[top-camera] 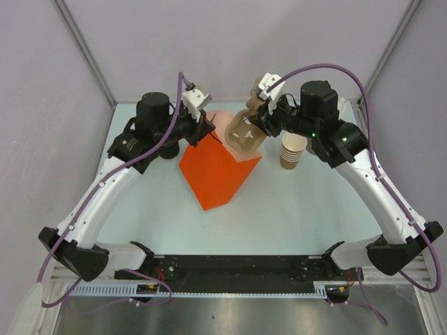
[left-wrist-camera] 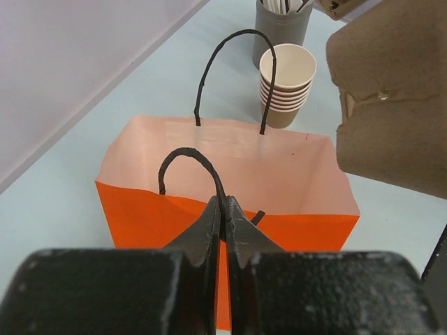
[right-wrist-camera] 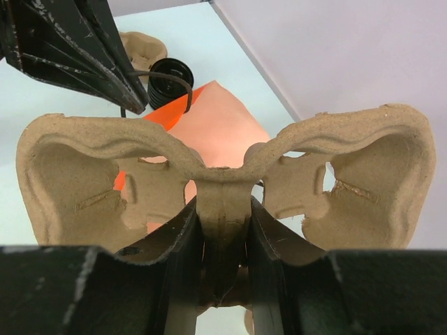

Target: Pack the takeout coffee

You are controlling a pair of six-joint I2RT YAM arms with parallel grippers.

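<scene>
Pinches near black handle (left-wrist-camera: pixel 187 155) of orange paper bag (top-camera: pixel 213 174) in left gripper (left-wrist-camera: pixel 223 206), fingers clenched on it, bag upright with mouth open. Grasps brown pulp cup carrier (right-wrist-camera: pixel 223 150) by its middle ridge in right gripper (right-wrist-camera: pixel 223 213), held up at 1 o'clock of the bag by the mouth's edge; stack of tan cups (top-camera: pixel 293 152) at 3 o'clock, grey pot of sticks (left-wrist-camera: pixel 279 31) at 2 of the stack. Cannot make out the single cup; shows only a black ribbed round thing (right-wrist-camera: pixel 170 78), maybe the lid, on the table left of the bag.
</scene>
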